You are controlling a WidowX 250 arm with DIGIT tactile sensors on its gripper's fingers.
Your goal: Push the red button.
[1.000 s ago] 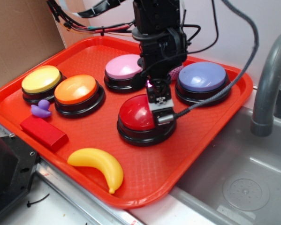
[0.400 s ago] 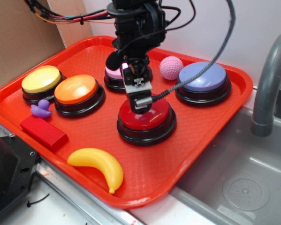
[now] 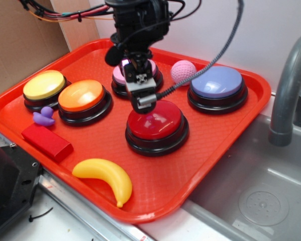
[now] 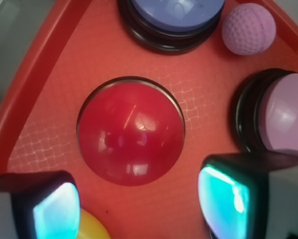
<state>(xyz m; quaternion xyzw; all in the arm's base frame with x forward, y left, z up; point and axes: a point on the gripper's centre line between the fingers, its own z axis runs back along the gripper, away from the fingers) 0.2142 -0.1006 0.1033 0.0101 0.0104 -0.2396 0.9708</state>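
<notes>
Exterior view: Cardboard and a pale wall back an orange-red tray (image 3: 225, 130) set beside a grey sink (image 3: 261, 201) with a curved faucet (image 3: 286, 90). Five dome buttons stand on the tray: yellow (image 3: 43, 85) and orange (image 3: 81, 96) at the left, pink (image 3: 121, 75) and blue (image 3: 216, 83) at the rear, and the red button (image 3: 155, 121) near the centre. A pink ball (image 3: 183, 72) lies between the pink and blue domes. A purple duck (image 3: 43, 117), a red block (image 3: 46, 141) and a yellow banana (image 3: 104, 176) lie along the near left. The gripper (image 3: 143, 100) hangs just above the rear-left edge of the red button; contact cannot be judged.

Wrist view: The red button (image 4: 131, 137) fills the centre, bare and glossy on its black base. Both fingers (image 4: 56, 211) sit at the lower corners, spread apart with nothing between them. The blue dome (image 4: 176, 12), pink ball (image 4: 248, 29) and pink dome (image 4: 283, 117) border the frame, and a bit of the banana (image 4: 91, 226) shows below.
</notes>
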